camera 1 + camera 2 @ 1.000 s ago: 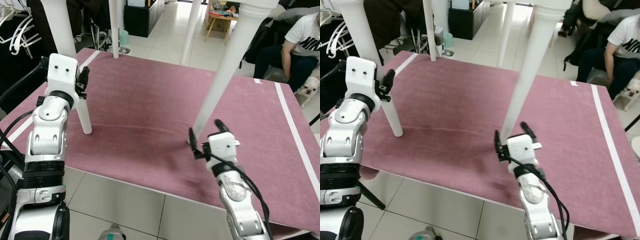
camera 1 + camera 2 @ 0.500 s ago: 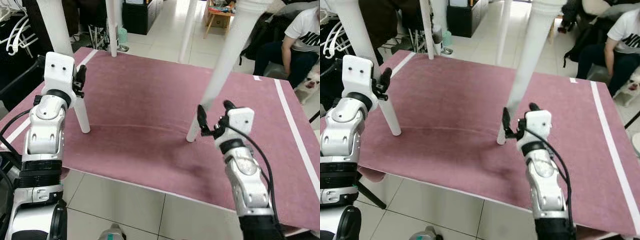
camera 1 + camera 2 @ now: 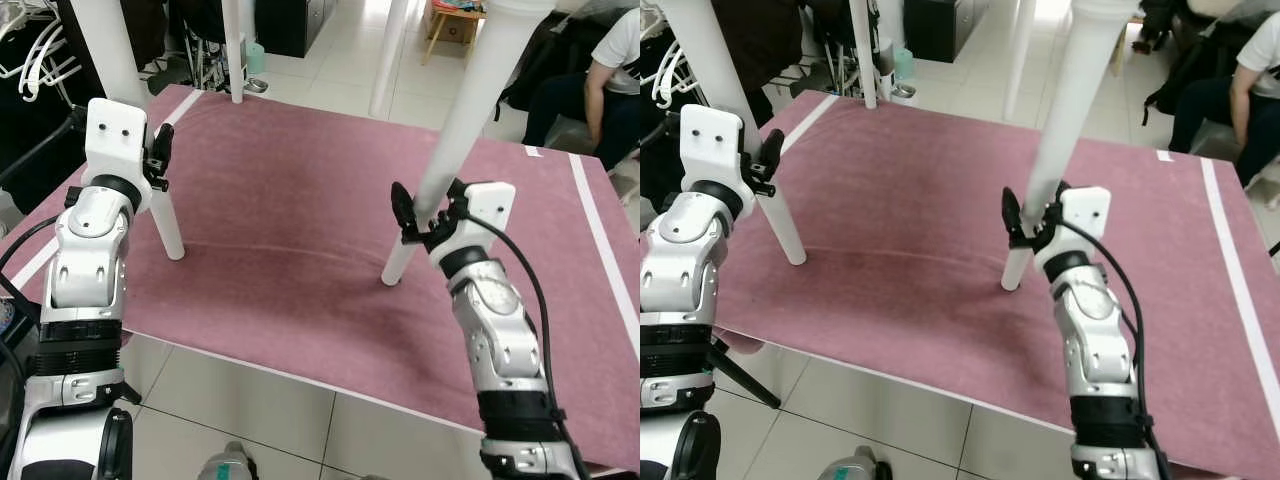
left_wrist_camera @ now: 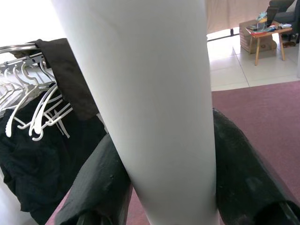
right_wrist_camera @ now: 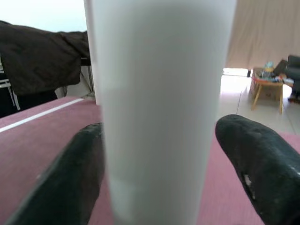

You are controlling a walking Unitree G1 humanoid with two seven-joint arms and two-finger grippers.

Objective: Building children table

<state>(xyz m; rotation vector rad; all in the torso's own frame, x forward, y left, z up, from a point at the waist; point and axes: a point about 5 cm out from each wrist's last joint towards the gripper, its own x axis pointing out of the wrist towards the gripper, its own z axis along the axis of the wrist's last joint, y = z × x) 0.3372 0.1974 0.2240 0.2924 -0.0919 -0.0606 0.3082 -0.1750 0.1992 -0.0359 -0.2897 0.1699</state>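
Table legs stand on the maroon mat (image 3: 290, 210): the left gripper (image 3: 158, 160) pinches the near-left leg (image 3: 165, 215), while the right gripper (image 3: 1033, 215) brackets the near-right leg (image 3: 1055, 150), fingers spread.

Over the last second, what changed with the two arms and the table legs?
The right tool rose from near the mat and closed in around the near right table leg, fingers either side with a gap showing. The left tool stayed clamped on the near left leg; both legs stand as before.
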